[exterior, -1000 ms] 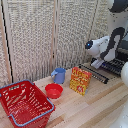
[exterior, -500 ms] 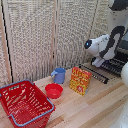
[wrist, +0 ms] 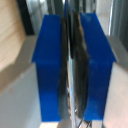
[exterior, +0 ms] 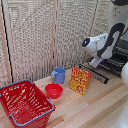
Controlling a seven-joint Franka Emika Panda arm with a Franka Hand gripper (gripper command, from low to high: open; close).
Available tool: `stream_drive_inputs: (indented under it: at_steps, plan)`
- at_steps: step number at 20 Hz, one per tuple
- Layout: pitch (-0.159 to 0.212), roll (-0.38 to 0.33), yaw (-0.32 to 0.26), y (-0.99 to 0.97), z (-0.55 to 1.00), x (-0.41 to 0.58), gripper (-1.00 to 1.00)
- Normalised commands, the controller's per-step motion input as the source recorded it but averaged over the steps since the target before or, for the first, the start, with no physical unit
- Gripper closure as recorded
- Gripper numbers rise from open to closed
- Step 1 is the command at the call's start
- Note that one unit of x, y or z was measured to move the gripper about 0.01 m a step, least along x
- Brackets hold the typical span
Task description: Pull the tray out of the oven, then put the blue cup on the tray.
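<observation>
Blue pincer pads are squeezed on a thin dark bar of the flat metal tray, at the exterior view's right. The small light-blue plastic cup sits on the wooden desk

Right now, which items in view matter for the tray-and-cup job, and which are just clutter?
Job items:
- tray, dark bars at the exterior view's right
- blue cup, on the table beside the red bowl
- gripper, down at the tray's front

Clutter:
- red bowl
- red basket
- orange-red box, standing upright
</observation>
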Motion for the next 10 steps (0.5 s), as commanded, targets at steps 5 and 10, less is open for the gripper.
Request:
stream_drive_inputs:
  at_steps: [5, 10]
  plan:
    - [-0.048, 0.047, -0.086, 0.85, -0.16, 0.117, 1.00]
    - [0.008, -0.033, -0.044, 0.42, -0.06, 0.156, 1.00]
